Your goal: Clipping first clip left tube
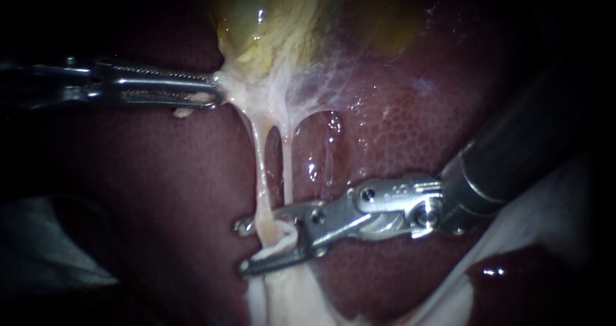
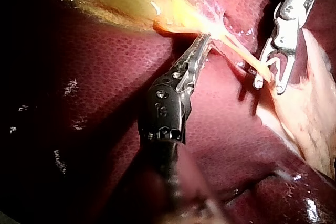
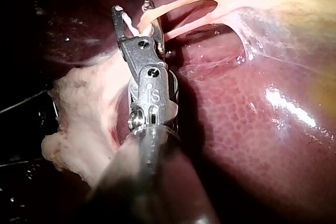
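Endoscope view | left instrument (image 1: 217, 90): jaws pinching gallbladder (image 1: 269, 24) neck | right instrument (image 1: 249, 246): jaws spread, straddling left tube (image 1: 262, 172), not closed on it | liver (image 1: 417, 127) beneath

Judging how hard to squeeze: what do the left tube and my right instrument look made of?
Left tube: soft, pale, wet-looking tissue, glossy and stretched taut. Right instrument: apparently bare polished metal, bright glints, visible pins; dark smooth shaft behind.
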`<state>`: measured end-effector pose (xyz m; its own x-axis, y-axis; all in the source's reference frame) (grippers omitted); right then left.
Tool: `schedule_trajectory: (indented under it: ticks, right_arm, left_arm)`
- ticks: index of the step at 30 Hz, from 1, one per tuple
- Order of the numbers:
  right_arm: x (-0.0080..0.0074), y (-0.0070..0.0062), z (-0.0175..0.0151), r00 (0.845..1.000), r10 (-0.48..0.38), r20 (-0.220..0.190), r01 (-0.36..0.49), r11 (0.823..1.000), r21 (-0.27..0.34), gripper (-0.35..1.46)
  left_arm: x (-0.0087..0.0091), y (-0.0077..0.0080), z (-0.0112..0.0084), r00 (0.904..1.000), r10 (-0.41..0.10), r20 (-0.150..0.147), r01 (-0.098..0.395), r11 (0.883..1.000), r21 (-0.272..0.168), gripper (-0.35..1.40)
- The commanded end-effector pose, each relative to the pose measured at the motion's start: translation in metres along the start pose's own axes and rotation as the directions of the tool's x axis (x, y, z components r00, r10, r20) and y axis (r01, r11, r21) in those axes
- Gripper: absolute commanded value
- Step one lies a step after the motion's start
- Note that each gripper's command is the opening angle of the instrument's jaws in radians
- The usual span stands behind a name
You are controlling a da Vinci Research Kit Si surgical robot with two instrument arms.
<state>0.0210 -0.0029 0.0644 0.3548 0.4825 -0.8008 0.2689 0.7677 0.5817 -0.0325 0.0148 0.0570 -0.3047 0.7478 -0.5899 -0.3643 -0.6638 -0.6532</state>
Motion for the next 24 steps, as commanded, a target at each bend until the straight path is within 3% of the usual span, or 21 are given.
schedule_trajectory:
  ticks: [1, 6, 24]
  right_arm:
    - [0.0, 0.0, -0.0001, 1.0, 0.001, -0.001, -0.001, 1.0, -0.001, 0.02]
    - [0.0002, -0.0001, -0.0005, 0.999, 0.037, 0.0, -0.037, 0.999, 0.004, -0.35]
    - [0.0, 0.0005, -0.0007, 0.995, 0.095, -0.001, -0.095, 0.995, 0.018, -0.35]
  left_arm:
    - [0.0, 0.0, 0.0, 1.0, 0.0, 0.0, 0.0, 1.0, -0.001, -0.35]
    - [0.0, 0.0, 0.0, 1.0, 0.0, 0.0, 0.0, 1.0, 0.0, -0.35]
    - [0.0, -0.0001, 0.0003, 1.0, 0.0, 0.0, 0.0, 1.0, 0.0, -0.35]
